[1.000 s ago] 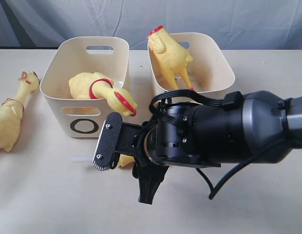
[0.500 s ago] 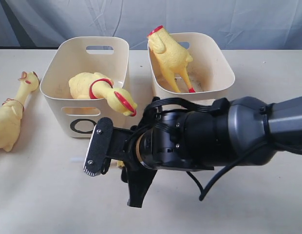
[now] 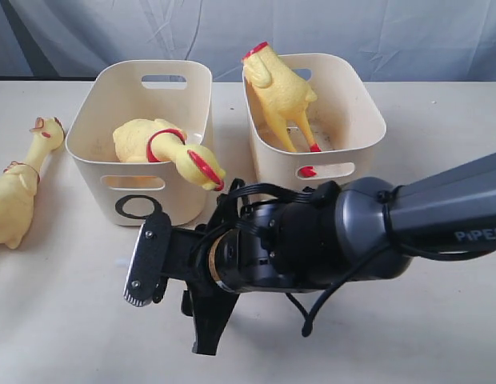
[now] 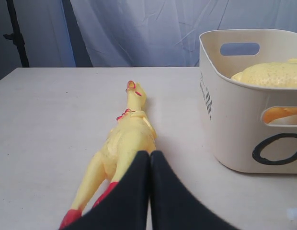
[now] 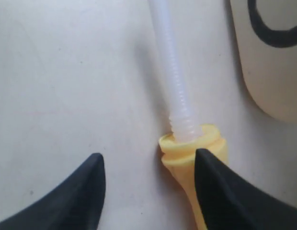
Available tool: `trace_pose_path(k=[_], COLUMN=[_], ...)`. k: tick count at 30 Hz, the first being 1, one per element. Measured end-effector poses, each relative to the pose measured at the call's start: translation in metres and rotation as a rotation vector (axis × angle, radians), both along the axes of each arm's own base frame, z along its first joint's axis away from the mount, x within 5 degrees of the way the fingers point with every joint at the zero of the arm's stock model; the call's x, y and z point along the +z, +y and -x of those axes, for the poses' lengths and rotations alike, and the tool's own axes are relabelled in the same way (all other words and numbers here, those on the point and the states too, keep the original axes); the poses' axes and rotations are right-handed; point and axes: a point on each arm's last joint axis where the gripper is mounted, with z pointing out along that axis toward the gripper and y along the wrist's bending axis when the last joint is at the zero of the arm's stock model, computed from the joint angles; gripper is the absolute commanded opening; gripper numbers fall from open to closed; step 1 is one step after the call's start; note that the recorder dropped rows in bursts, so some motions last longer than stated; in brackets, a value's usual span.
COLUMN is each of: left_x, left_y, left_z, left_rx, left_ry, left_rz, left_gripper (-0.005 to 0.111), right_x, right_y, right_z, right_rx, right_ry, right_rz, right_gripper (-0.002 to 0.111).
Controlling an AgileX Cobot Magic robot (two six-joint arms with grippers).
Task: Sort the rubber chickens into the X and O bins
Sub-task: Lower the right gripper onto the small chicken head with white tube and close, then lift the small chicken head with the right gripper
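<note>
Nearest, the right tool [image 3: 178,294] hangs low over the front of the surface [image 3: 64,336] with its fingers spread, pinching nothing. In the right wrist view the head-neck piece [image 5: 194,153] lies on the surface between those fingers, close against one of them, with open room toward the other. Its long axis runs from the yellow neck to the white tube [image 5: 173,86], which points away from the tool and passes just beside the rounded front corner of the O bin [image 5: 278,81]. To the left, the left tool [image 4: 149,157] has its fingers pressed together on nothing, near the feet of the whole chicken [image 4: 127,139]. This one lies flat, feet nearer and head pointing toward the far edge, with a lane between it and the O bin's wall and broad bare surface on its other side. Farther back, a second chicken [image 3: 152,140] lies in the O bin, head drooping over the front rim. A narrow gap parts that bin from the other bin [image 3: 368,120], where the headless body [image 3: 282,92] leans on the wall, red collar up, feet down. A grey curtain [image 3: 376,32] hangs behind the far edge.
</note>
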Motion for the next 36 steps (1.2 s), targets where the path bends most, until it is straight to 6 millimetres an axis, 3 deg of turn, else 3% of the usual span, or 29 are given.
trace_pose_path(k=[5,11,15,19,23,26,27,36], left_x=[0.0,0.0,0.0,0.0,0.0,0.0,0.0,0.0], left_y=[0.0,0.0,0.0,0.0,0.0,0.0,0.0,0.0], left_z=[0.0,0.0,0.0,0.0,0.0,0.0,0.0,0.0], left_rx=[0.0,0.0,0.0,0.0,0.0,0.0,0.0,0.0], left_ry=[-0.002,-0.002,-0.002,-0.002,-0.002,-0.002,-0.002,-0.002], left_rz=[0.0,0.0,0.0,0.0,0.0,0.0,0.0,0.0], left_gripper=[0.0,0.0,0.0,0.0,0.0,0.0,0.0,0.0], right_x=[0.002,0.02,0.018,0.01,0.001,0.0,-0.001,-0.003], right_y=[0.01,0.024,0.027,0.023,0.011,0.001,0.0,0.001], right_z=[-0.006,-0.015,-0.018,-0.023,-0.04,-0.052,-0.053,-0.05], right_rx=[-0.001,-0.005,-0.019,-0.042,-0.119,-0.202,-0.213,-0.295], right_ry=[-0.009,-0.046,-0.049,-0.037,-0.009,0.027,0.033,0.123], right_rz=[-0.021,-0.076,-0.054,-0.024,-0.014,-0.028,-0.026,-0.064], right_gripper=[0.053,0.053,0.053,0.053,0.052,0.037,0.031,0.031])
